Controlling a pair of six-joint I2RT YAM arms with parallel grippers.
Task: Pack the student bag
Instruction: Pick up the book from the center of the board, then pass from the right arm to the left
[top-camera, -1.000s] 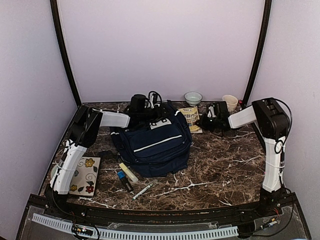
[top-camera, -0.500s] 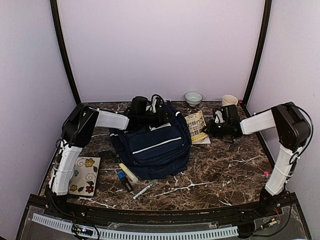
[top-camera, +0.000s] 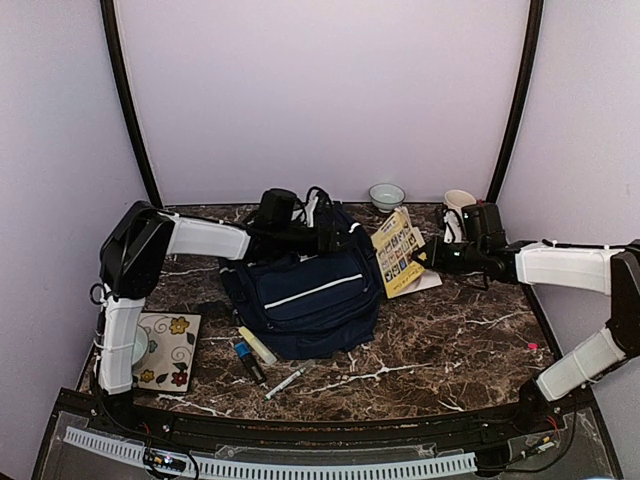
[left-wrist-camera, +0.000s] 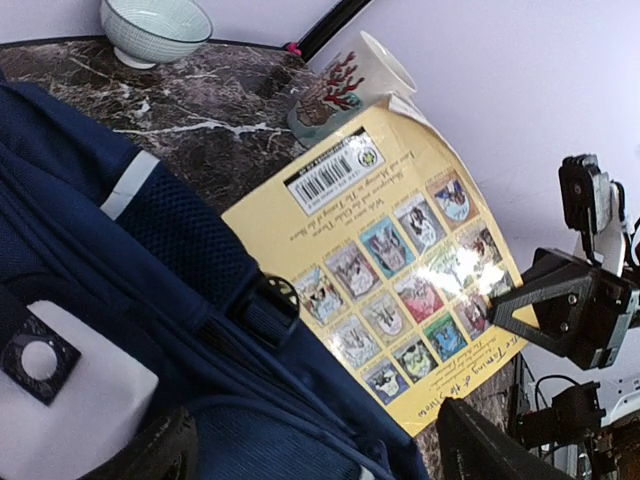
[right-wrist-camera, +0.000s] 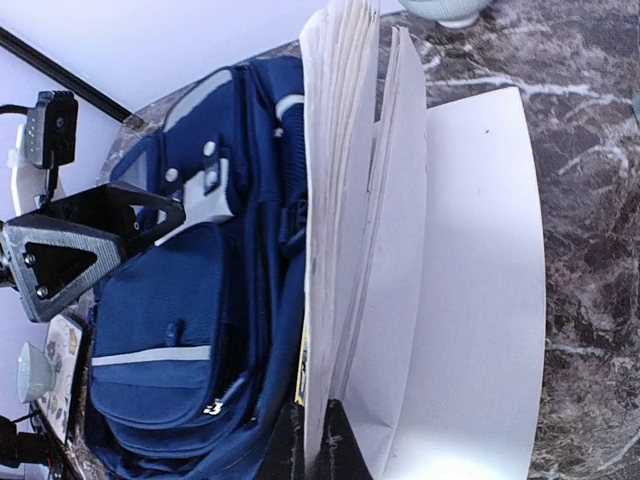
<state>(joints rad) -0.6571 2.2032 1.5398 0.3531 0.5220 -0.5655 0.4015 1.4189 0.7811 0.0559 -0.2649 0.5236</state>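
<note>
**Navy bag flat on the table, booklet held on edge beside it**

The bag (top-camera: 305, 290) lies flat on the marble table (top-camera: 450, 330), left of centre, with its top toward the back wall and its front facing up. It is dark navy fabric and the largest thing there. A thin white stripe (top-camera: 315, 288) slants across the front, above the bulging pocket (top-camera: 320, 315). Near the top sits a white patch (left-wrist-camera: 100, 400) carrying a dark square with a pale dot. Beside it are a mesh panel (left-wrist-camera: 180, 240) and a black buckle (left-wrist-camera: 270, 305).

The left gripper (top-camera: 330, 238) hangs over the bag's top end. Its fingers (left-wrist-camera: 150, 455) are spread wide and hold nothing.

The right gripper (top-camera: 428, 257) is pinched tight on a booklet (top-camera: 397, 250). The booklet has a yellow cover with a barcode and rows of small pictures. It stands tilted on edge just beside the bag's right side, its white pages fanning apart. Whether it touches the bag cannot be told.

A bowl (top-camera: 386, 194) and a cup (top-camera: 457, 203) stand at the back wall.
</note>
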